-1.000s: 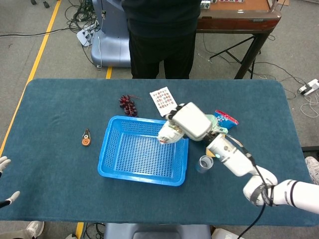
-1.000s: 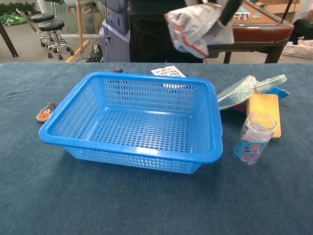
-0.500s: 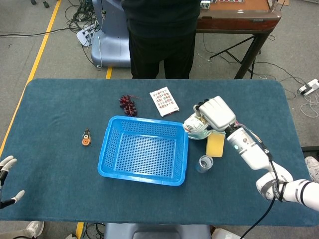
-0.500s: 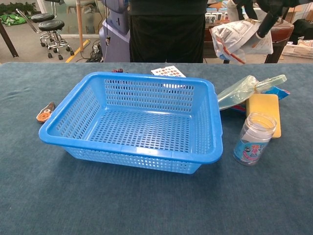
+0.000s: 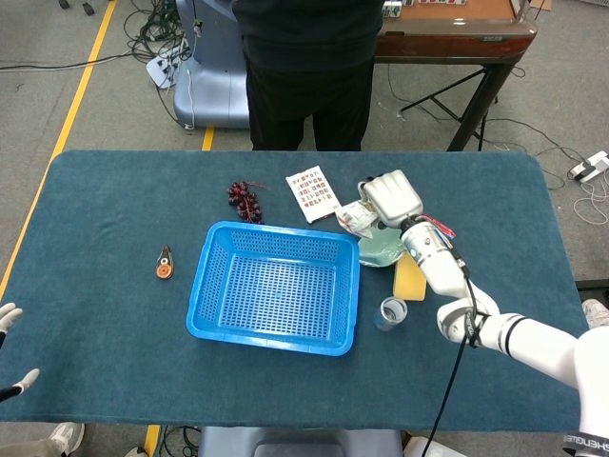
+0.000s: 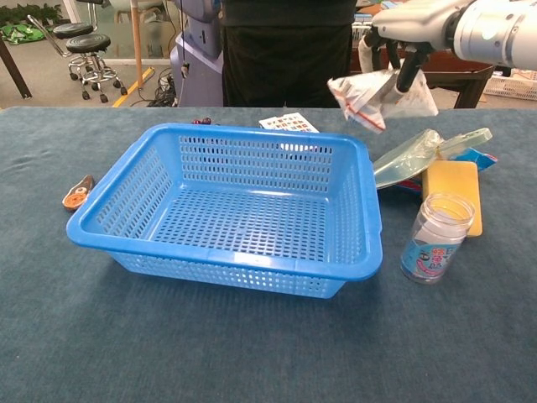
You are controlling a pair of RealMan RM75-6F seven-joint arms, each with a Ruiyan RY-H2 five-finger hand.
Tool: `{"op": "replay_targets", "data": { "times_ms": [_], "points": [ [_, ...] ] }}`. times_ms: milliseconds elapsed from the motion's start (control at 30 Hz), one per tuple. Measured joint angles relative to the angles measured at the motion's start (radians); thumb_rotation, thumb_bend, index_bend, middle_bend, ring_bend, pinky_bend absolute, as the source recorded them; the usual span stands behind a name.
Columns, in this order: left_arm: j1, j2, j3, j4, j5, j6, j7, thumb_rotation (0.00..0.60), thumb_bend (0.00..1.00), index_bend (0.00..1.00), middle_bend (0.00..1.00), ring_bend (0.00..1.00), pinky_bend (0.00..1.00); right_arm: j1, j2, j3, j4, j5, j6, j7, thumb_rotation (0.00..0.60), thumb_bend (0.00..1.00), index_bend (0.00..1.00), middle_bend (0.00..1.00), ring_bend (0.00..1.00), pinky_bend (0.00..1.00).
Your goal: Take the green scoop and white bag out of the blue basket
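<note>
The blue basket [image 5: 211, 277] [image 6: 252, 262] stands mid-table with nothing inside. My right hand [image 5: 391, 197] [image 6: 409, 29] hovers beyond the basket's far right corner and grips the crumpled white bag [image 5: 356, 219] [image 6: 379, 93] in the air above the table. The green scoop [image 5: 381, 251] [image 6: 414, 156] lies on the table just right of the basket, under and in front of the bag. At the far left edge of the head view, my left hand [image 5: 8, 313] shows only partly, fingers apart and holding nothing.
A yellow sponge [image 5: 410, 277] [image 6: 453, 192] and a clear jar [image 5: 391, 312] [image 6: 435, 238] sit right of the basket. Grapes [image 5: 245, 201] and a printed card [image 5: 312, 193] [image 6: 289, 123] lie behind it, an orange tool [image 5: 165, 264] [image 6: 76, 193] to its left. A person stands at the far edge.
My right hand carried the white bag from above the basket out past its right rim, and it now hangs lower behind the far right corner. The left hand barely shifted.
</note>
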Motion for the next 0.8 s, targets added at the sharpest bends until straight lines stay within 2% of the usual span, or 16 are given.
{"op": "replay_targets", "data": {
  "times_ms": [33,133,333,533,667,800],
  "points": [
    [0.0,0.0,0.0,0.0,0.0,0.0,0.0,0.6,0.15,0.19,0.14,0.15,0.16,0.006,-0.006,0.001,0.004,0.019,-0.008,-0.009,0.6,0.27,0.16,0.26,0.29,0.52],
    [-0.001,0.001,-0.001,0.0,-0.001,-0.001,0.001,0.6,0.15,0.19,0.14,0.15,0.16,0.019,-0.014,0.005,0.007,0.07,-0.024,-0.032,0.6,0.26,0.09,0.22,0.25,0.48],
    [-0.009,0.003,-0.005,0.001,-0.001,-0.01,0.001,0.6,0.15,0.19,0.14,0.15,0.16,-0.012,0.032,-0.003,-0.071,0.036,0.029,-0.019,0.6,0.25,0.07,0.22,0.24,0.47],
    [-0.024,0.003,-0.013,-0.004,-0.003,-0.023,0.006,0.6,0.15,0.19,0.14,0.15,0.16,-0.133,0.156,-0.035,-0.256,-0.073,0.202,0.02,0.6,0.25,0.09,0.3,0.29,0.47],
    [-0.035,0.004,-0.019,-0.013,-0.001,-0.029,0.014,0.6,0.15,0.19,0.14,0.15,0.16,-0.26,0.275,-0.083,-0.409,-0.157,0.358,0.028,0.6,0.25,0.11,0.33,0.31,0.47],
    [-0.046,0.004,-0.023,-0.022,-0.001,-0.039,0.025,0.6,0.15,0.19,0.14,0.15,0.16,-0.39,0.359,-0.14,-0.505,-0.254,0.513,0.033,0.6,0.25,0.14,0.33,0.32,0.47]
  ]
}}
